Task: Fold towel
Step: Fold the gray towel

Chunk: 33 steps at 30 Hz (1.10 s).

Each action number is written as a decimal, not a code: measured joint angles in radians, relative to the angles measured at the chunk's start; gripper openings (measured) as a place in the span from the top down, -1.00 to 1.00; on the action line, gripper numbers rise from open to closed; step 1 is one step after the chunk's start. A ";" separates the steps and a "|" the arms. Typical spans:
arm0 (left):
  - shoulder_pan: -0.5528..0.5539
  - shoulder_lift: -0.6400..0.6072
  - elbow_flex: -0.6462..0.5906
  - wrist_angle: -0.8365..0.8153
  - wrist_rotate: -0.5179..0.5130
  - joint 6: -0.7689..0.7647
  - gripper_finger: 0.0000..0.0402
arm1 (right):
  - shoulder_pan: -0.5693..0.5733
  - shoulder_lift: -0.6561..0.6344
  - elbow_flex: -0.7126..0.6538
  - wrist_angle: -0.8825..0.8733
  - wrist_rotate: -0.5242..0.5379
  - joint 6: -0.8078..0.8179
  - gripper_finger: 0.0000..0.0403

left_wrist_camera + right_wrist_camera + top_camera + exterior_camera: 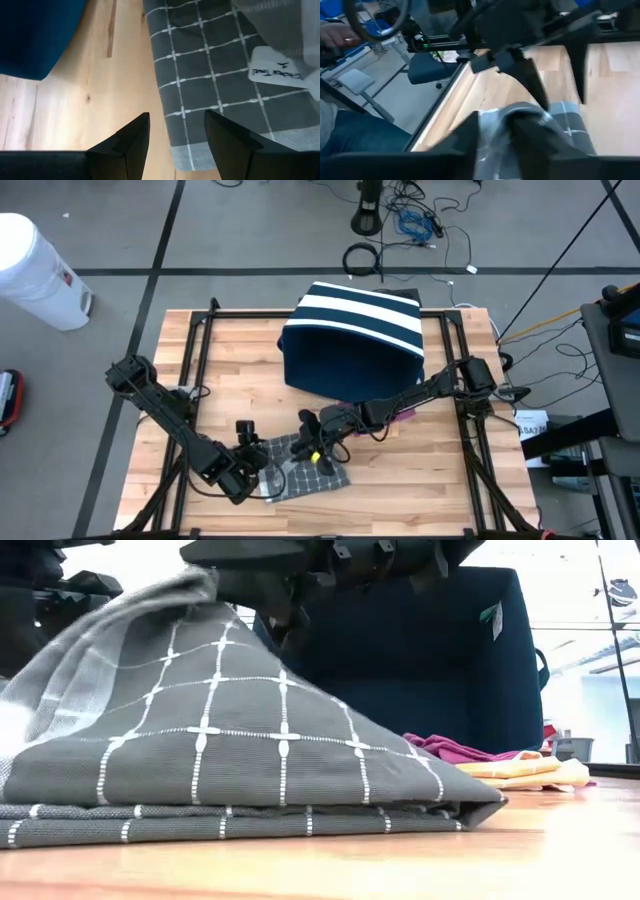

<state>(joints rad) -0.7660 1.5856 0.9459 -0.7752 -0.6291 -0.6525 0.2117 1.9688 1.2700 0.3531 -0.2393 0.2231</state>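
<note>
As viewed from above: left gripper [252, 467] carried low on an arm angled in from the table's [420, 480] left edge toward its front edge, the edge away from the striped navy bin [350, 340]; right gripper [312, 448] on an arm stretched from the right edge across the bin's front face, ending just beside the left one. Both set over the towel [335, 475], itself lying close to the front edge, about midway along it, well apart from both front corners. Left wrist view: left gripper [175, 122] open, dark fingers [132, 137] spread above bare wood and the towel's [215, 75] hemmed corner, nothing pinched between them; also a white sewn-in label [275, 70] with handwriting too small to read, hidden in every other view. Right wrist view: right gripper [502, 122] closed on a bunched ridge of the towel [522, 112], fabric humped between the two fingers; beyond the table edge, a person's hand [335, 35] and a leg in blue jeans [350, 135], seen nowhere else. Low view: towel [250, 760] drawn up into a tent-like peak under the gripper, upper layer sloping down to a flat doubled layer on the wood; behind it a magenta cloth [450, 750] and a yellow cloth [520, 772] at the foot of the bin. Towel grey, woven, crossed by a grid of thin white lines, with a paler band along one hem.
</note>
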 joint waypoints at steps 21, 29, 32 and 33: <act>0.009 0.000 0.000 0.028 0.013 0.007 0.03 | 0.076 -0.079 0.000 -0.283 0.107 -0.109 -0.39; 0.005 0.000 0.000 0.052 0.017 -0.135 0.03 | 0.145 -0.091 0.000 -0.433 0.283 -0.089 -0.28; -0.017 0.000 0.000 0.069 0.018 -0.198 0.03 | 0.160 -0.091 0.000 -0.483 0.342 -0.080 -0.25; -0.022 0.000 0.000 0.073 0.025 -0.216 0.03 | 0.164 -0.091 0.000 -0.495 0.352 -0.080 -0.24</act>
<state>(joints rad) -0.7883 1.5856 0.9459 -0.7023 -0.6037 -0.8682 0.3752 1.8782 1.2705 -0.1414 0.1129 0.1429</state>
